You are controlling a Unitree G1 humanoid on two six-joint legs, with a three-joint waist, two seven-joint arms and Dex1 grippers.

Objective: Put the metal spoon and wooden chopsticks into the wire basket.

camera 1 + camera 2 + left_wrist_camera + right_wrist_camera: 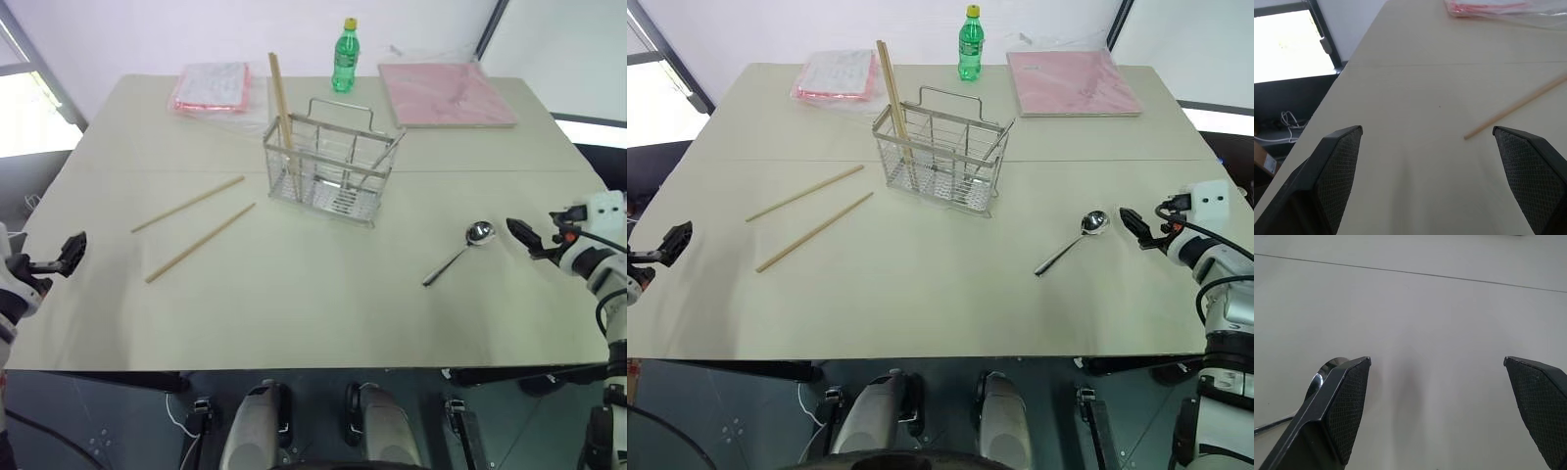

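Wire basket (pixel 333 168) is standing upright toward the far middle of the beige table (pixel 294 313), arched handle on top. Two wooden chopsticks are already standing in the basket's left end, leaning and sticking up well above the rim. Two more wooden chopsticks are lying flat on the table to the basket's left, roughly parallel and apart from each other: the farther one (pixel 188 204) and the nearer one (pixel 200 242).

Metal spoon (pixel 458 253) is lying on the table right of the basket, bowl pointing toward the right gripper (pixel 1136 227), handle angling back toward the near edge.

Right gripper is hovering just beside the spoon bowl, fingers (pixel 1344 406) spread wide, nothing between them (bowl is showing just behind one finger in the wrist view). Left gripper (pixel 71 253) is hanging at the table's left edge, fingers (pixel 1337 171) spread wide, empty, well apart from the chopsticks.

Far edge: green bottle (pixel 345 57), pink flat board (pixel 443 94), bagged pink packet (pixel 211 87).
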